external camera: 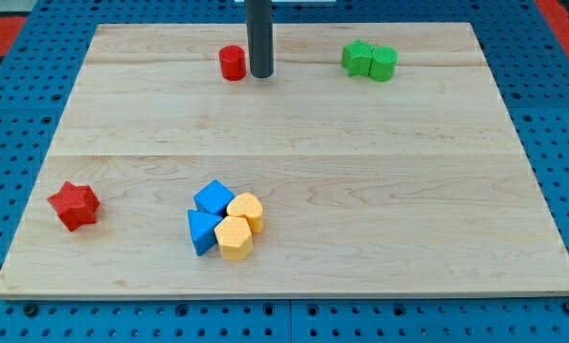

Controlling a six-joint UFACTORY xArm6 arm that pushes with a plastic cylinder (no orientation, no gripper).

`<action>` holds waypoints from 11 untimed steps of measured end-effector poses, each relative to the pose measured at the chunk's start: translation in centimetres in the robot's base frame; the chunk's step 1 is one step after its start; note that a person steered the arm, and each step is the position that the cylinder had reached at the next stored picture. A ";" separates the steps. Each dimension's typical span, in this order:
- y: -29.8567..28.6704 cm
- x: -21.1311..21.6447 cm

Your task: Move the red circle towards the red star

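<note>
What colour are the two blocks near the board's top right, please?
Both blocks are green, in the camera view.

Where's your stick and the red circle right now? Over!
My tip just right of the red circle, near the view's top. Red star far off, lower left. Path between them open; blue and yellow blocks sit off to the right.

Only one part of the robot shows: a straight rod (259,36), dark grey to near black, round in section and smooth. It narrows slightly along its visible length, toward the tip. A faint paler sheen runs down its left side, so the finish looks slightly glossy. My tip (260,75) ends blunt and flat. No cables, screws, labels or markings can be made out on it. The upper part is cut off by the view's top.
</note>
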State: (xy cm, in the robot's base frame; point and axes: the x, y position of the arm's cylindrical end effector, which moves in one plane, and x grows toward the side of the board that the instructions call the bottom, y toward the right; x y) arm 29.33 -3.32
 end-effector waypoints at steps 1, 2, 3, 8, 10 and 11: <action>0.0 0.0; 0.7 -0.4; 0.7 -2.2; -11.5 -2.8; -11.8 -2.8; -11.7 -2.8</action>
State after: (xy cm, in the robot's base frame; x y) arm 26.48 -15.05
